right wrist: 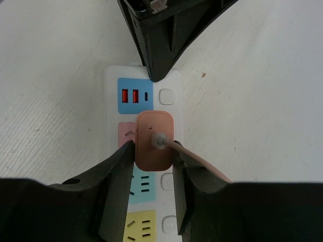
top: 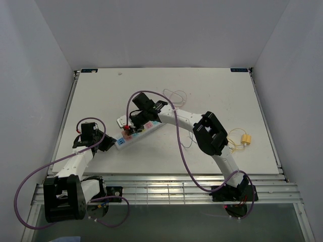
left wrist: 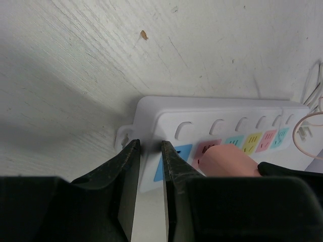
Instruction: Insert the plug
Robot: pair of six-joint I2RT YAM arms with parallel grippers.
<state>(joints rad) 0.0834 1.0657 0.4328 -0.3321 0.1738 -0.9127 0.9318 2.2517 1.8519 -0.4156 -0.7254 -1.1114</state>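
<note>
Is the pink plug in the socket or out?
Cannot tell: the pink plug is at the power strip's pink socket, pinched in the right gripper; its prongs are hidden.

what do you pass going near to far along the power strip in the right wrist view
yellow socket panel, light blue socket panel, pink plastic plug, blue usb panel, black left gripper

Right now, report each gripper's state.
Left gripper: closed on the end of the power strip.
Right gripper: closed on the pink plug.
</note>
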